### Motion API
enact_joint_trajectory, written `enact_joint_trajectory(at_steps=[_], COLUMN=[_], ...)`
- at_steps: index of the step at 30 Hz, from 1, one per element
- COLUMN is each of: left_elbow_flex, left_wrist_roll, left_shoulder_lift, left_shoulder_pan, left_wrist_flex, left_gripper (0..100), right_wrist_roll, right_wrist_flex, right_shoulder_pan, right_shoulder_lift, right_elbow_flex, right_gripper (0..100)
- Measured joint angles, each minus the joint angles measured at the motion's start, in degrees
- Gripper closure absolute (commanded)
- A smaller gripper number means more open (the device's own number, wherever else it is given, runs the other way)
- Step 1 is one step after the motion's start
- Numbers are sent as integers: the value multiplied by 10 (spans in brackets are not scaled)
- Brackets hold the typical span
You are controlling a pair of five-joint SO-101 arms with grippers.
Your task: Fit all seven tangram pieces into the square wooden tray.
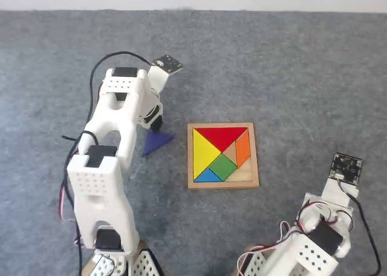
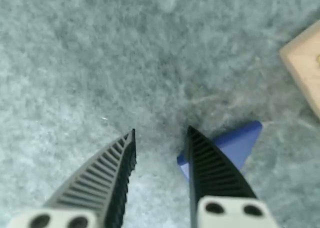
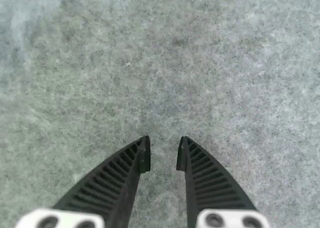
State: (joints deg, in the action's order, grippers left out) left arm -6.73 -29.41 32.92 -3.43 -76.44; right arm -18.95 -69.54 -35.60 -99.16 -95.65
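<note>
Left gripper (image 2: 161,131) open, triangle (image 2: 238,143) mostly outside it — closing here, we risk flicking the piece away.

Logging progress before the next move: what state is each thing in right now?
Square wooden tray: partly filled, one corner gap left bare.
Dark blue triangular tangram piece: flat on the grey carpet, outside the tray, not gripped.
Left gripper: jaws open, one jaw at the piece's edge.
Right gripper: jaws slightly open, holding nothing, over carpet.
</note>
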Motion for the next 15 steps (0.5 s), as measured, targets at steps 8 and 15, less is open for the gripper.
enact_joint_trajectory(at_steps=[8,15], left_elbow_flex=[56,273], left_wrist_roll=[152,188], left_shoulder_lift=[-145,-247], left_shoulder_pan=[-11,4], left_wrist_flex=[-3,125], left_gripper=[859,860], right_wrist_roll=[0,0], right_wrist_flex=[0,0], right_shoulder_pan=[0,0], right_shoulder_lift=[0,0], right_elbow_flex=[0,0], right_gripper=[884,884])
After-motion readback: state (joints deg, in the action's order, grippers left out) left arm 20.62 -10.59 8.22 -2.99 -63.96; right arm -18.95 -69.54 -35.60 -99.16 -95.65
